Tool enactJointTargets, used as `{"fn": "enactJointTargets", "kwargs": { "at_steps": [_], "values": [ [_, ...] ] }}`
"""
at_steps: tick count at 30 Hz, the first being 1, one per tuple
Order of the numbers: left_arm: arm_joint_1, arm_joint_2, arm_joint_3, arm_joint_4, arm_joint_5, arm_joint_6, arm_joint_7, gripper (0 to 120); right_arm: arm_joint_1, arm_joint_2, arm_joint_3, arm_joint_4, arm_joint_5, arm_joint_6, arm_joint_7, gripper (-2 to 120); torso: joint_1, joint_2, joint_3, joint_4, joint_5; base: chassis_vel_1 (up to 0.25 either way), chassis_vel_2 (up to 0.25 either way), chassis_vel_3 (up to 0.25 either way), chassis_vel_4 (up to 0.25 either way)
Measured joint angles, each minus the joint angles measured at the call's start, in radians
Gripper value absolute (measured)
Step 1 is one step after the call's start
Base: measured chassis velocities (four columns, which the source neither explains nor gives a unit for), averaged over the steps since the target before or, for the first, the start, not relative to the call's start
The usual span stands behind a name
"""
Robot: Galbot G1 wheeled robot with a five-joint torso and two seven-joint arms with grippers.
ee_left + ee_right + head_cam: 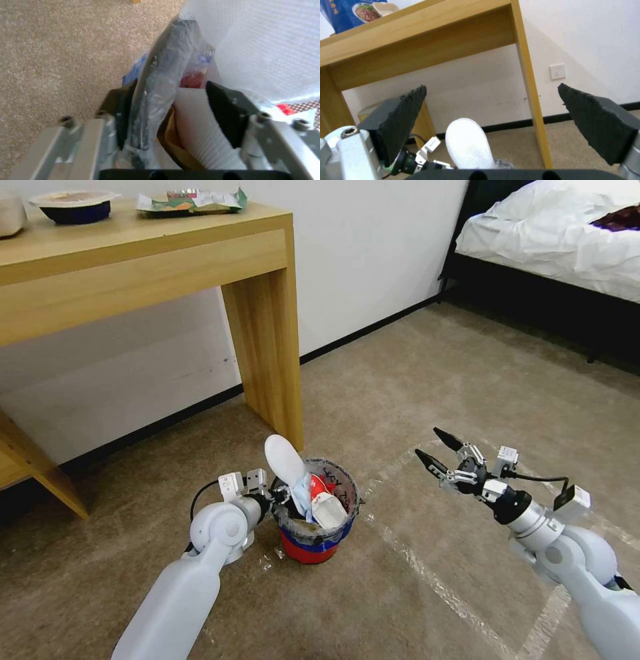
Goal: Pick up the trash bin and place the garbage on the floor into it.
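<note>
- Far left, a pale wooden desk (153,260) with square, smooth legs stands against the white wall; on its top, near the back edge, sit a dark round bowl under a white lid (73,205) and a flat crinkled green-and-white food wrapper (193,200).
- Next along, the robot's glossy white left arm reaches forward low over the beige short-pile carpet (413,373). Its left gripper (283,495) is opening at the near-left rim of the small round red plastic trash bin with a blue band (312,543). In the left wrist view the two black fingers (226,112) sit one on each side of the rim, with the shiny, wrinkled clear plastic liner bag (160,82) between them.
- The bin stands upright on the carpet just in front of the desk's right-hand leg, mouth facing up, with the liner folded out over the rim.
- A flat white mesh-textured slipper (285,460) stands on end in the bin, long axis nearly vertical, rounded toe pointing up and leaning slightly left toward the desk. Beside it are packed crumpled white-blue paper (303,493), a red-and-white crushed wrapper (325,500) and some brown paper (175,147).
- To the right, well clear of the bin, the right gripper (437,447) hangs above the carpet, its ridged black fingers (403,117) spread wide with nothing between them, tips pointing toward the bin and desk.
- At the far right corner of the room is a bed with rumpled white bedding (560,233).
</note>
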Motion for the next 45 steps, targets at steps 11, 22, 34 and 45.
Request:
{"fn": "enactJointTargets", "kwargs": {
  "at_steps": [11, 22, 34, 45],
  "values": [
    [0.017, 0.01, -0.013, -0.044, 0.005, -0.009, 0.012, 99, -0.023, 0.003, 0.019, -0.003, -0.008, 0.0, -0.006, 100, 0.0, 0.0, 0.0, 0.0, 0.0001, 0.0, 0.0, 0.0, 0.0],
    [0.046, 0.042, -0.031, -0.09, 0.047, -0.024, 0.03, 100, -0.025, 0.007, 0.022, 0.006, -0.009, 0.001, -0.003, 100, 0.0, 0.0, 0.0, 0.0, 0.0, 0.0, 0.0, 0.0, 0.0],
    [0.081, 0.088, -0.078, -0.159, 0.207, -0.088, 0.074, 100, -0.026, 0.009, 0.036, 0.036, -0.004, 0.003, 0.049, 100, 0.0, 0.0, 0.0, 0.0, -0.0001, 0.0, 0.0, 0.0, 0.0],
    [0.136, 0.096, -0.134, -0.273, 0.399, -0.187, 0.057, 100, -0.074, 0.048, 0.031, 0.177, -0.022, 0.038, 0.437, 100, 0.0, 0.0, 0.0, 0.0, -0.0001, 0.0, 0.0, 0.0, 0.0]
  ]
}}
